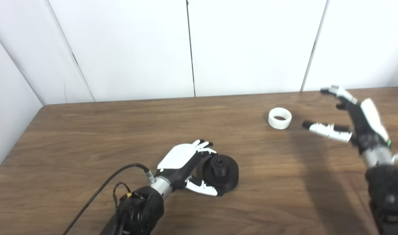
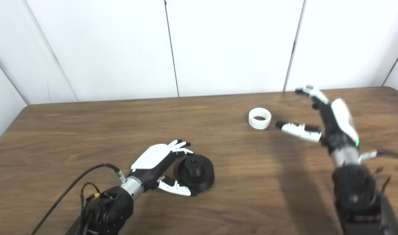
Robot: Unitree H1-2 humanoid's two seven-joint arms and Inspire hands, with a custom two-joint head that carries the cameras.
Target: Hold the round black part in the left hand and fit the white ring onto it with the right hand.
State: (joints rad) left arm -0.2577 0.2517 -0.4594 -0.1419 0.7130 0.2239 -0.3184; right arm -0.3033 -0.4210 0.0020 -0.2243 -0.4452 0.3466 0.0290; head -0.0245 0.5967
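The round black part (image 1: 222, 171) lies flat on the wooden table (image 1: 87, 137), a small hub standing up from its middle. My left hand (image 1: 185, 166) rests against its left side, open, with the fingers along the far-left edge and the thumb along the near edge; it is not lifted. The white ring (image 1: 279, 118) lies flat further back and to the right. My right hand (image 1: 352, 119) hovers just right of the ring, open, fingers spread and the thumb tip pointing at it a short gap away.
A black cable (image 1: 101, 191) runs from my left wrist toward the table's near edge. White wall panels (image 1: 192, 45) rise right behind the table's far edge. The table's left edge (image 1: 14, 147) slants toward me.
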